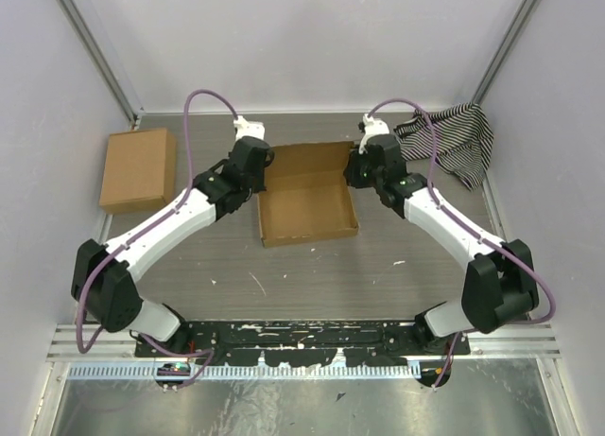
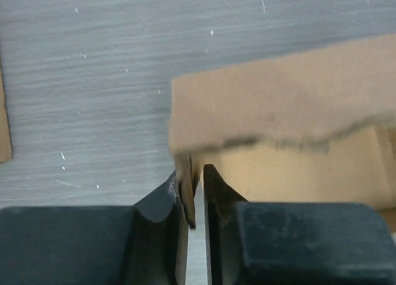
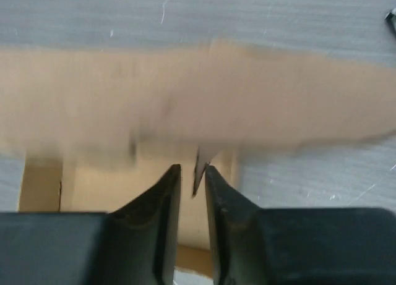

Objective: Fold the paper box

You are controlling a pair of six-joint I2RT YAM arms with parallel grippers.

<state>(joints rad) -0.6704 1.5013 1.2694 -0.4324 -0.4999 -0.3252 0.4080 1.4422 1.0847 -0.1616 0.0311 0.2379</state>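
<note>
Left fingers [image 2: 159,206] and right fingers [image 3: 153,206] release flap of paper box [image 1: 307,214]

table [image 1: 312,275]: paper box [image 1: 307,214], carton [image 1: 139,168], cloth [image 1: 458,138]

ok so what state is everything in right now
box: folded into a tray, lid open at the back
left gripper: opening round a thin edge of the box
right gripper: nearly shut round a thin card edge, but opening
second box: closed, lying flat at the left
cloth: crumpled in the far right corner
</note>
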